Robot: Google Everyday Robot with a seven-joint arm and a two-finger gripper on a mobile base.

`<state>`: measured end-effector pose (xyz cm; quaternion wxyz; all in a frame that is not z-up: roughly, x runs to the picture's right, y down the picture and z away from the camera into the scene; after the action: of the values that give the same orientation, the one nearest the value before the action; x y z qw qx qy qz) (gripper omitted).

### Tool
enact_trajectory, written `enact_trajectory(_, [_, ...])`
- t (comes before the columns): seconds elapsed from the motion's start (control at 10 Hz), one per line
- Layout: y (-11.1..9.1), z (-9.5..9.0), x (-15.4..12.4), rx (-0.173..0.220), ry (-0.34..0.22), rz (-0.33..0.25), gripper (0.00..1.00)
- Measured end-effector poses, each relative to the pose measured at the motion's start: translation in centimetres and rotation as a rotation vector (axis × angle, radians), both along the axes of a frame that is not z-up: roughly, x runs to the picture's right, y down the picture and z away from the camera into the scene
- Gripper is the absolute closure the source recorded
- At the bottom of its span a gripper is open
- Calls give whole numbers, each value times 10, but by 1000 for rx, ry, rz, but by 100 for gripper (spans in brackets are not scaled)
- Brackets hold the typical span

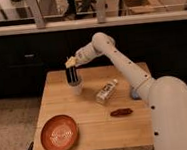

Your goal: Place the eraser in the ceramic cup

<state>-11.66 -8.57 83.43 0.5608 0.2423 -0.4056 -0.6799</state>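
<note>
The ceramic cup (75,81) stands upright at the back left of the wooden table (92,125); it is whitish. My gripper (74,61) reaches in from the right and sits just above the cup's mouth. It is shut; the small pale yellow-tan block above its dark fingers is part of it. The fingers reach down to the cup's rim.
A whitish labelled bottle (107,91) lies on its side right of the cup. A dark red lumpy object (121,112) lies nearer the front right. A wide orange-red dish (59,133) sits at the front left corner. My arm (129,70) crosses the table's right side.
</note>
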Motion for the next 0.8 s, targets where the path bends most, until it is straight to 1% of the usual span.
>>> enact_trajectory(0.4, [2, 7, -1, 16, -37, -20, 100])
enact_trajectory(0.8, [2, 8, -2, 42, -75, -50, 100])
